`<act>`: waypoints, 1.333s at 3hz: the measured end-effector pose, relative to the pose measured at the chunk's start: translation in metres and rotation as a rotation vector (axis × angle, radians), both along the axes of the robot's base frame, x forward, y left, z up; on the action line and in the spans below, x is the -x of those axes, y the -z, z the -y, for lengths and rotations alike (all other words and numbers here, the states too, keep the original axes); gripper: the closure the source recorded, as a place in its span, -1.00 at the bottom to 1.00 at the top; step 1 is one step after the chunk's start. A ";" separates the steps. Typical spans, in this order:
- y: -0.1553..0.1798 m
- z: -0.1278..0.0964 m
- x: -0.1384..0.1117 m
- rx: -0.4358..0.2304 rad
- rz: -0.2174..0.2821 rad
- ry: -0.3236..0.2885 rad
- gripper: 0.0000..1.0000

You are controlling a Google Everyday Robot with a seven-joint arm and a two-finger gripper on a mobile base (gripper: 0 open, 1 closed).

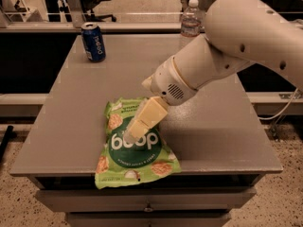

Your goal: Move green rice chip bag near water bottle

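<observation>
One pass, near to far. Spotting green rice chip bag [137,157] lying flat at front of table [227,126], bottom edge overhanging near side, just above drawer fronts [142,200]. Finding end effector [134,130] angling down from upper right, tip sitting over middle of bag by the dark-green circle. Not managing to tell touching vs hovering, but gripper is open. Noting arm [227,46] stretching across right half of table. Seeing blue soda can [93,41] at far left and water bottle [191,18] at far edge, both well apart from bag.

Judging this as approach/grasp step, w/ carry not yet begun.

Risks:
- Pressing down on slick, crinkly pouch w/o firm hold, nudging it fwd and tipping it off near edge, given the overhang.
- Pinching only a fold of film and losing bag mid-carry.
- Swinging bulky arm toward back and knocking over the light bottle, esp. w/ arm looking close to it in view.
- Setting bag down by the can instead, i.e. wrong target.

Hidden or unclear:
- Losing lower part of bottle behind arm.
- Missing some bag print under end effector.
- Losing rest of arm & base off right edge of frame.
</observation>
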State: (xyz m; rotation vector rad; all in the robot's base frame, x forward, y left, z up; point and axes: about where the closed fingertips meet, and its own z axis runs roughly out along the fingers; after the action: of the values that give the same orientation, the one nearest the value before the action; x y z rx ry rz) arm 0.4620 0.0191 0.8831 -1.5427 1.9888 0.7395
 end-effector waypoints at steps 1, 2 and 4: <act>0.017 -0.011 0.006 -0.035 -0.012 0.007 -0.65; 0.028 -0.010 0.009 -0.044 -0.006 0.023 -0.17; 0.023 0.006 0.008 -0.019 0.036 0.054 0.76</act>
State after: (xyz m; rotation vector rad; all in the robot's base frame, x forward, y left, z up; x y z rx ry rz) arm 0.4536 0.0127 0.8597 -1.4750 1.9836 0.7028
